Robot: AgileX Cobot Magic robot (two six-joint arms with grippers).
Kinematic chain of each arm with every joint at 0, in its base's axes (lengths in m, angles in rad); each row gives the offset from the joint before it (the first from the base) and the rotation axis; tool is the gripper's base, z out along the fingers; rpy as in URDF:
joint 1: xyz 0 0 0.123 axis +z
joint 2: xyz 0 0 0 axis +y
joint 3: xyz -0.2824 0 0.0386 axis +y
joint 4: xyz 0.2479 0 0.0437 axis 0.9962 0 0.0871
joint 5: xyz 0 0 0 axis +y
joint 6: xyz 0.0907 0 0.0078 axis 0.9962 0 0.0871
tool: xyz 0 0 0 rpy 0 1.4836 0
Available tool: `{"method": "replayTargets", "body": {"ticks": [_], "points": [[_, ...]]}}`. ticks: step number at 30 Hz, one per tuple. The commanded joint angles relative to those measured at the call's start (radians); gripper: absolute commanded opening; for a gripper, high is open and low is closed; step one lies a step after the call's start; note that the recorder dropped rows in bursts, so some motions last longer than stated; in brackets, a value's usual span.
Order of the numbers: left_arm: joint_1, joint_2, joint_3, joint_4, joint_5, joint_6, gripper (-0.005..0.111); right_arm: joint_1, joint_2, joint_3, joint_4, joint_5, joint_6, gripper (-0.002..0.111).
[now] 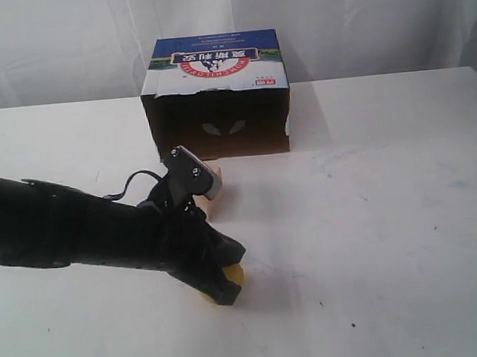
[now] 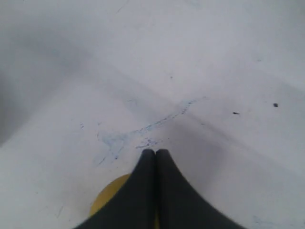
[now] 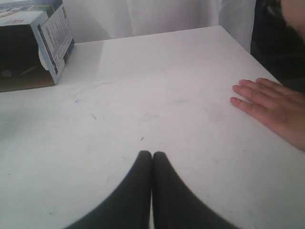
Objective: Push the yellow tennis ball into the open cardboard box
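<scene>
The yellow tennis ball [image 1: 235, 275] lies on the white table [image 1: 374, 217] at front centre, mostly hidden by my left gripper [image 1: 224, 294]. That gripper is shut, with its tips down at the table and touching the ball's near side. In the left wrist view the shut gripper [image 2: 155, 151] covers most of the ball [image 2: 106, 199]. The open cardboard box [image 1: 216, 97] lies at the back centre, its dark opening facing the ball, well apart from it. My right gripper [image 3: 152, 154] is shut and empty over bare table, and the box [image 3: 33, 43] stands far off from it.
A pale block-like thing [image 1: 215, 180] shows just behind my left wrist, between ball and box. A person's hand [image 3: 271, 107] rests flat on the table near its edge in the right wrist view. White curtain hangs behind the table.
</scene>
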Motion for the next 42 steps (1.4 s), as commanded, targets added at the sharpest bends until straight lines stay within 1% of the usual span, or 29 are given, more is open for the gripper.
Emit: {"method": "replayTargets", "body": {"ticks": [1,7,10,19,26,33,37,40,42], "points": [[-0.002,0.077,-0.034,-0.021,-0.003,0.028,0.000,0.004,-0.004,-0.001,0.001,-0.008,-0.002,0.000],[-0.002,0.141,-0.036,-0.021,0.003,0.024,0.000,0.004,-0.004,-0.001,0.001,-0.008,-0.002,0.000],[-0.002,0.144,-0.036,-0.021,0.011,0.022,0.000,0.004,-0.004,-0.001,0.001,-0.008,-0.002,0.000],[-0.002,0.144,-0.077,-0.021,0.154,0.022,0.000,0.004,-0.004,-0.001,0.001,-0.008,-0.002,0.000],[-0.002,0.144,-0.131,-0.021,0.174,0.024,0.000,0.004,-0.004,-0.001,0.001,-0.008,-0.002,0.000],[-0.002,0.127,-0.176,-0.021,0.263,0.022,0.000,0.004,-0.004,-0.001,0.001,-0.008,-0.002,0.000],[-0.002,0.078,-0.183,-0.021,0.249,0.023,0.000,0.004,-0.004,-0.001,0.001,-0.008,-0.002,0.000],[0.000,0.025,-0.183,-0.021,0.156,0.011,0.000,0.004,-0.004,-0.001,0.001,-0.008,-0.002,0.000],[0.000,0.006,-0.183,-0.021,0.068,0.001,0.000,0.004,-0.004,-0.001,0.001,-0.008,-0.002,0.000]]}}
